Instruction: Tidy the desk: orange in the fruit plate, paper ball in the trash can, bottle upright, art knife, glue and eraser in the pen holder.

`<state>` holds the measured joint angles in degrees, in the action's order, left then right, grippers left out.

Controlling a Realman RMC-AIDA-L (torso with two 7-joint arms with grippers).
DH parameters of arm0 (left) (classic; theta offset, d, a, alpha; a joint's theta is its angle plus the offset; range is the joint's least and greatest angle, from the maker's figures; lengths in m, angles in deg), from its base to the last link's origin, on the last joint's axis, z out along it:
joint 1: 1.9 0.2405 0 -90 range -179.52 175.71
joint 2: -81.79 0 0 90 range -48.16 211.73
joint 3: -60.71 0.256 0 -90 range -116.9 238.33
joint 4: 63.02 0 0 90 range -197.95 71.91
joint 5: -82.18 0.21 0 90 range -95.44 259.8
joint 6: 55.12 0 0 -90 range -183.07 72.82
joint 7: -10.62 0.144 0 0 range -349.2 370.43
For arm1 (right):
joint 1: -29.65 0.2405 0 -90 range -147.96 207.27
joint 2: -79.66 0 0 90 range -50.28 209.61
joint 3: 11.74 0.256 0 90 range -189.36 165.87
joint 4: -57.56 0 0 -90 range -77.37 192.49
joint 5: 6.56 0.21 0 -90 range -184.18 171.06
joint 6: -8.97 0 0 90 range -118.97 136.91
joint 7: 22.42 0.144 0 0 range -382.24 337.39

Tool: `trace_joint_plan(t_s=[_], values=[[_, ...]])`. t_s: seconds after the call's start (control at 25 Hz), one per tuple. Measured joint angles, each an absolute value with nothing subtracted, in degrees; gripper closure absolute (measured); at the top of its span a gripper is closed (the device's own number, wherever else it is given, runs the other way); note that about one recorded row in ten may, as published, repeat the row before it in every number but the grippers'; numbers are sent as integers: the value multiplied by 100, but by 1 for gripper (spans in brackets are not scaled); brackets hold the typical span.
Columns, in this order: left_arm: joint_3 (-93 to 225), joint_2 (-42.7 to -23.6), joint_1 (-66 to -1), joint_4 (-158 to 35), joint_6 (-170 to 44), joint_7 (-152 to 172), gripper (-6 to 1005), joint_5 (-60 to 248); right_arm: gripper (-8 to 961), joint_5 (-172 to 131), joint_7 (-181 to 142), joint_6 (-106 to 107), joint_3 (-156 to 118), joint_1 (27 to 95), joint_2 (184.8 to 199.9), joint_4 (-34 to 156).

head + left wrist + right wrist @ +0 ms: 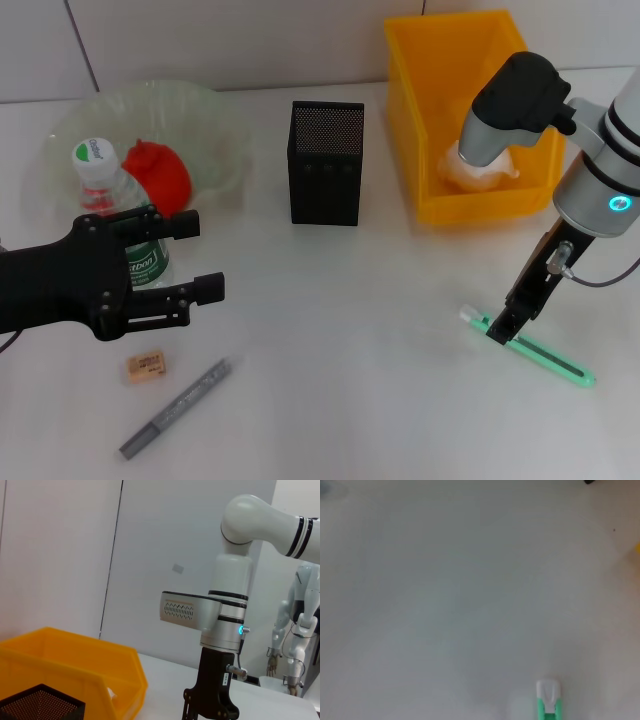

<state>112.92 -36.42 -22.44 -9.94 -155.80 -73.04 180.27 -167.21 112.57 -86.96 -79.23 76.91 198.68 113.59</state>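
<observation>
Orange [158,172] in fruit plate [215,120], paper ball [478,170] binned, bottle [118,215] upright; eraser [144,366], glue [176,407], art knife [528,346] left; left gripper [195,256] fingers open, right gripper [503,326] at the art knife, grip unclear.

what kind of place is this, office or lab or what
Most likely a robot lab staging a desk tidy-up: a white table against pale wall panels, desk props such as a black mesh pen holder and a yellow bin, and another white robot arm standing in the background.

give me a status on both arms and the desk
Right gripper at the green art knife, grip unclear. Left gripper open beside the upright bottle. Eraser and grey glue pen loose on the desk.
</observation>
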Motion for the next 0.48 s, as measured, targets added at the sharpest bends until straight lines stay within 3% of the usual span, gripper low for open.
trace_joint_plan(t_s=[0.48], values=[[11292, -3643, -2258, -1012, -15558, -7258, 200, 18027, 354, -16719, 11327, -8621, -8084, 7711, 19885, 11307]])
